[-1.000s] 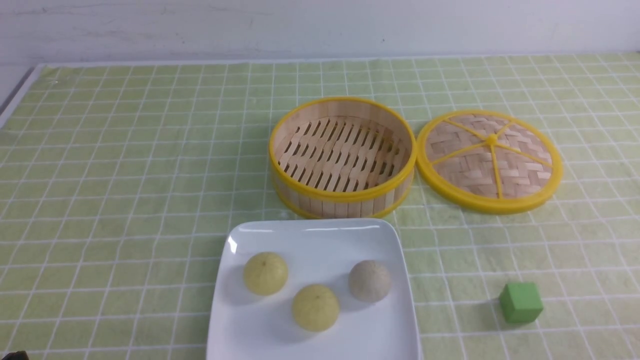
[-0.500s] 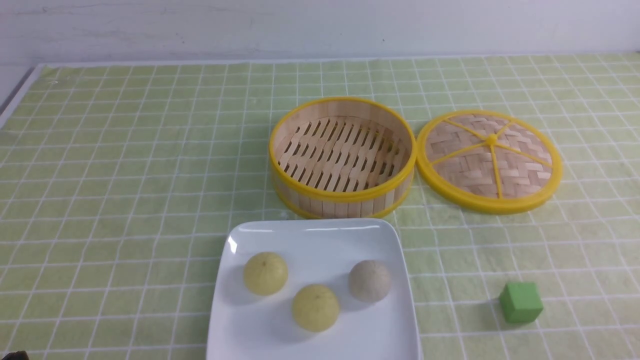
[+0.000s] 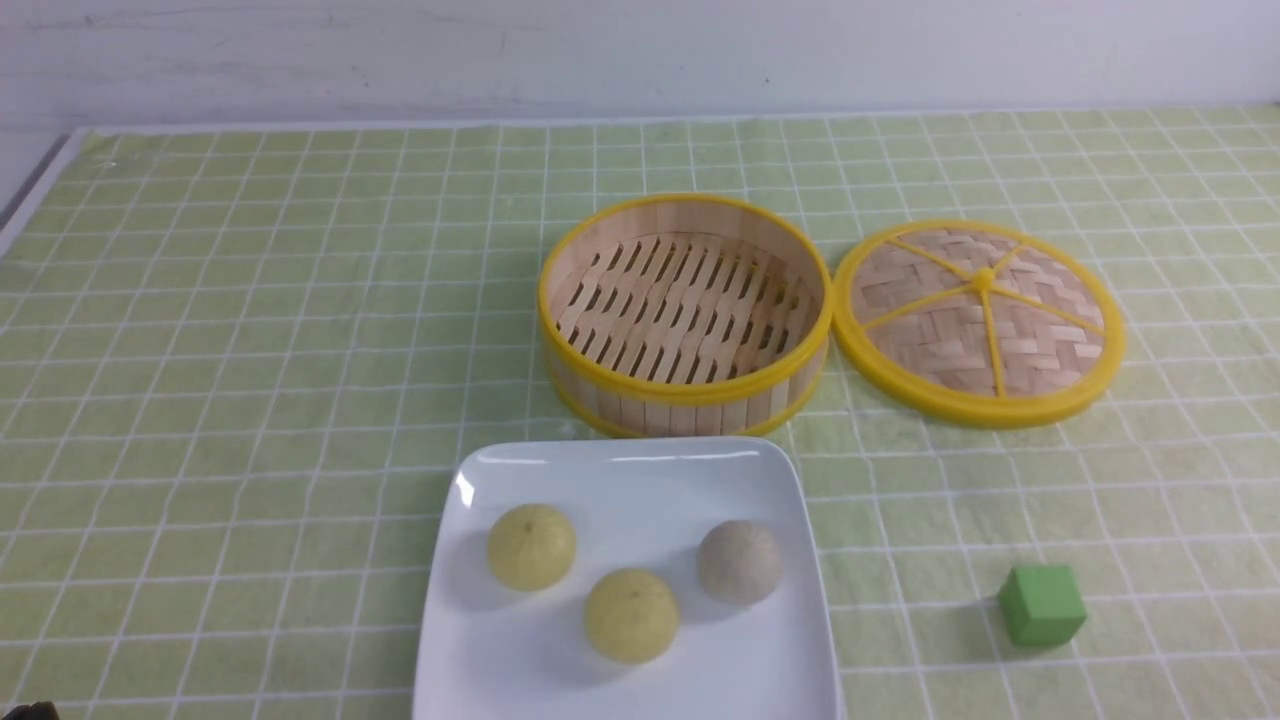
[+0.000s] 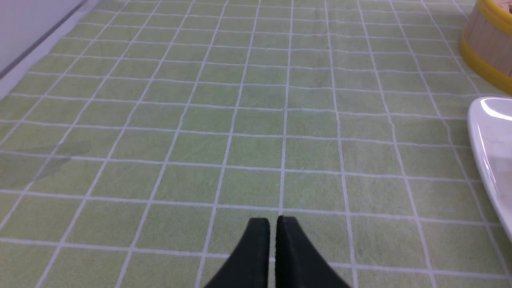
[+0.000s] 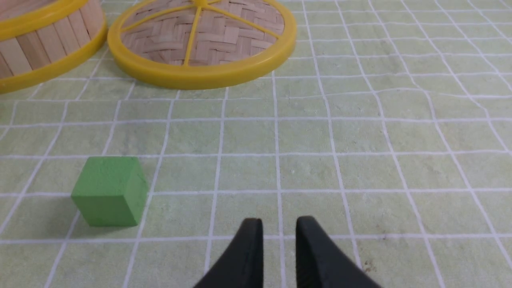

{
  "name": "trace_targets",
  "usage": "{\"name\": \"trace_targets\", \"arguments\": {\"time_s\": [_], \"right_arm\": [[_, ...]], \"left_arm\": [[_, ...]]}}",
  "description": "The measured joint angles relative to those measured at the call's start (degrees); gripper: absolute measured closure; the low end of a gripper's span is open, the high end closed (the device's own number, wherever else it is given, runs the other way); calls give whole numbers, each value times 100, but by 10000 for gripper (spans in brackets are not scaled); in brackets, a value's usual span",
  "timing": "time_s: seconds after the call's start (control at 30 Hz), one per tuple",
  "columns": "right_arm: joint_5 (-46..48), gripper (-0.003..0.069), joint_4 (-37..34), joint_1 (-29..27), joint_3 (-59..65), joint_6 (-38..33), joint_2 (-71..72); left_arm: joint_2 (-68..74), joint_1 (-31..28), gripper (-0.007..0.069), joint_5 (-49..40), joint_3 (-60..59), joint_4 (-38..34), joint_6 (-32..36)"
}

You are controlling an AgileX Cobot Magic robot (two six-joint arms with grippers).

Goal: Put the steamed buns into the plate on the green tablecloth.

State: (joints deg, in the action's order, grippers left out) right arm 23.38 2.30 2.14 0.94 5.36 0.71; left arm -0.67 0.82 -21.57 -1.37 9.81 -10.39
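Cloth: light green with white grid, covering the frame up to the wall along the top.
Plate: white, square, bottom centre of front view, flat on cloth; lower edge cut by frame. Edge also seen at right of left wrist view.
Buns: all three on plate, apart from one another.
Yellow bun A: left part of plate.
Yellow bun B: centre of plate, lowest of the three in frame.
Grey bun: right part of plate.
Steamer: centre of front view, just above plate, slatted floor bare, lid off.
Lid: flat on cloth, right of steamer, rims touching or nearly so; cannot tell which.
Cube: green, lower right of front view, on cloth, well apart from plate.
Left gripper: bottom centre of left wrist view, over bare cloth; fingers almost together, thin slit between, nothing held.
Right gripper: bottom centre of right wrist view, over bare cloth; narrow gap between fingers, nothing held; cube to lower left in that view, apart from fingers.
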Motion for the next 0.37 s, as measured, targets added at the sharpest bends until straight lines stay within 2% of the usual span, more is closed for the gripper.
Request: {"name": "trace_targets", "arguments": {"time_s": [0.37], "right_arm": [[0, 493, 0, 0, 0, 0, 0]], "left_arm": [[0, 0, 557, -5, 0, 120, 0]]}}
